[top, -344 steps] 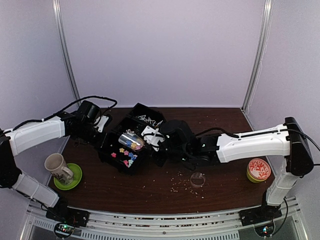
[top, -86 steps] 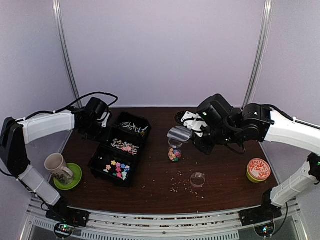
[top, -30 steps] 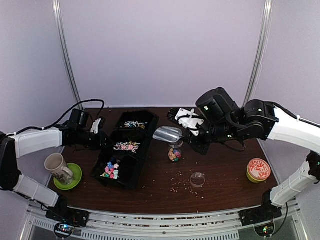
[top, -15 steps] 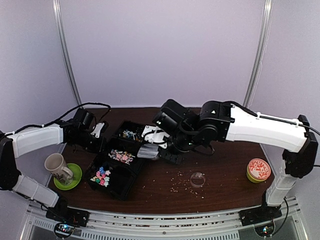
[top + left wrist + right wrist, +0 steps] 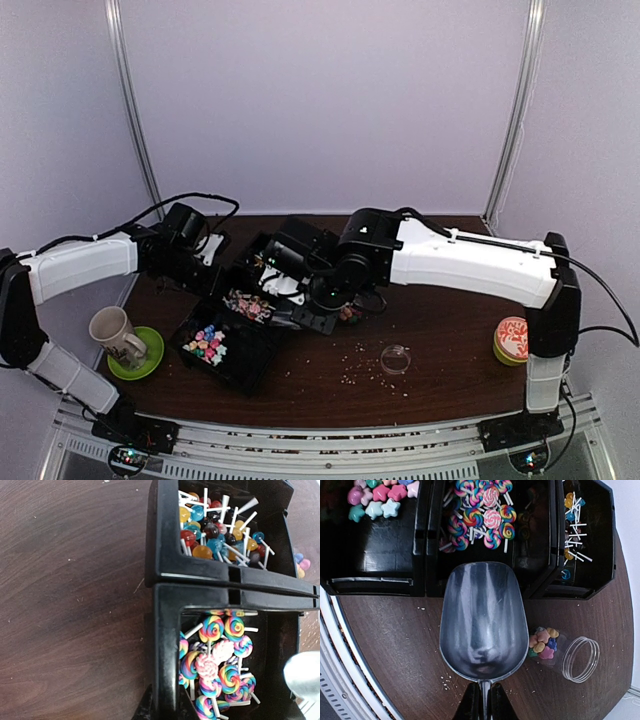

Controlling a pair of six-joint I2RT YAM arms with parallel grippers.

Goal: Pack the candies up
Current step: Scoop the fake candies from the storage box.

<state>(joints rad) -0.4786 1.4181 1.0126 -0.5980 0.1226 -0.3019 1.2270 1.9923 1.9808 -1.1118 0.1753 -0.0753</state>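
**Just at the tray point(image 5: 370, 586) wall: an empty scoop point(image 5: 484, 620)**

The right gripper point(image 5: 484, 704) is clenched on the scoop's thin handle. The metal bowl has nothing in it and hangs over the table point(image 5: 385, 645), its front lip at the near wall of the middle compartment. The candies lie sorted in the black tray. Star pieces point(image 5: 377, 497) fill one end compartment, swirl lollipops point(image 5: 480, 515) the middle, and ball lollipops point(image 5: 572, 510) on white sticks the other end. A few more star pieces sit at the bottom of a clear open jar point(image 5: 575, 652), on the table just beside the scoop.

The left gripper point(image 5: 162, 711) grasps the tray's outer wall at the swirl compartment. Its fingers show only partly at the lower edge of the left wrist view.

From above, a mug point(image 5: 112, 328) stands on a green saucer point(image 5: 150, 352) near the tray's left end. A small clear lid point(image 5: 395, 357) and an orange-topped tin point(image 5: 517, 338) lie to the right. Pale crumbs point(image 5: 352, 375) dot the wood.
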